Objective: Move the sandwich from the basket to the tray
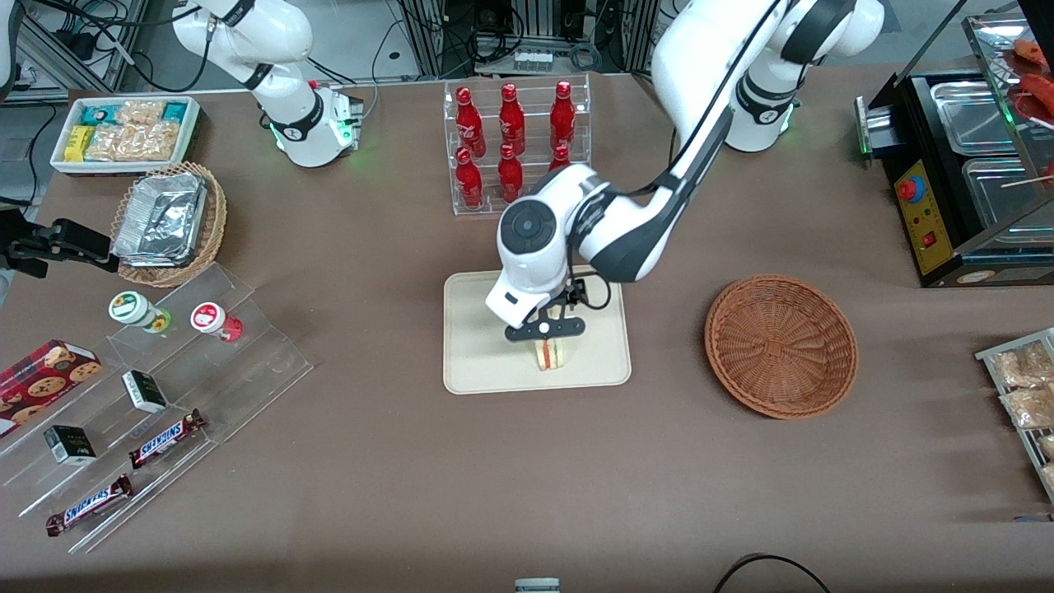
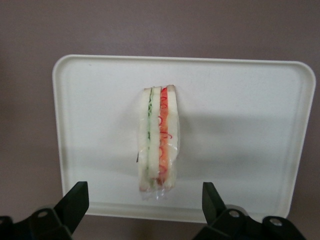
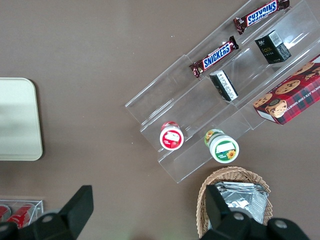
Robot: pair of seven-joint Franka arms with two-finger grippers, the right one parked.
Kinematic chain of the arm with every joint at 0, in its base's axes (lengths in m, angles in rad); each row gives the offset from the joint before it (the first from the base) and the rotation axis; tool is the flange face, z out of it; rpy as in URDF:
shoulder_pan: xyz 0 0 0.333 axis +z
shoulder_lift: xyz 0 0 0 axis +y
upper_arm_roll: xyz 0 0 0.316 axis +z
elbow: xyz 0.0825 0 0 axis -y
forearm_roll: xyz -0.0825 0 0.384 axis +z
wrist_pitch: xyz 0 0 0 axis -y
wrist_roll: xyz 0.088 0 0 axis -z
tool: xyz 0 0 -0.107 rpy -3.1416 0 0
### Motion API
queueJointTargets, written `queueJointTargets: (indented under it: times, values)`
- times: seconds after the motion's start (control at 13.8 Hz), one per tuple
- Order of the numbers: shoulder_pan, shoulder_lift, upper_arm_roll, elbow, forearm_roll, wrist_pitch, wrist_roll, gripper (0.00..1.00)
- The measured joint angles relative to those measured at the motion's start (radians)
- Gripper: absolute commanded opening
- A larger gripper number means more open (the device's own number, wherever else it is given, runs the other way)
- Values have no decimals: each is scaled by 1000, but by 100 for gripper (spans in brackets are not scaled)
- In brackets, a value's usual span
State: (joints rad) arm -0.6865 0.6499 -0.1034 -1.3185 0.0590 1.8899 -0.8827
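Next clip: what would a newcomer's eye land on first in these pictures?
First, the sandwich standing on edge on the cream tray mid-table, striped filling showing. The left arm's claw hangs just above it, fingers spread wide and clear of the bread. Next, the reddish wicker basket, holding nothing, beside the tray toward the working arm's end, and the rack of red bottles farther from the front camera.

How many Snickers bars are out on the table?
2: both lie on the clear stepped stand toward the parked arm's end, one Snickers bar farther from the front camera than the other.
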Motion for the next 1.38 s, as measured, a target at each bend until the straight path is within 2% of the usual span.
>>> queueJointTargets:
  times: [0.44, 1.09, 1.38]
  values:
    - [38, -106, 6, 0, 0, -57, 97, 100]
    - [273, -242, 11, -17, -16, -256, 402, 100]
    - [342, -301, 11, -84, -18, -261, 426, 100]
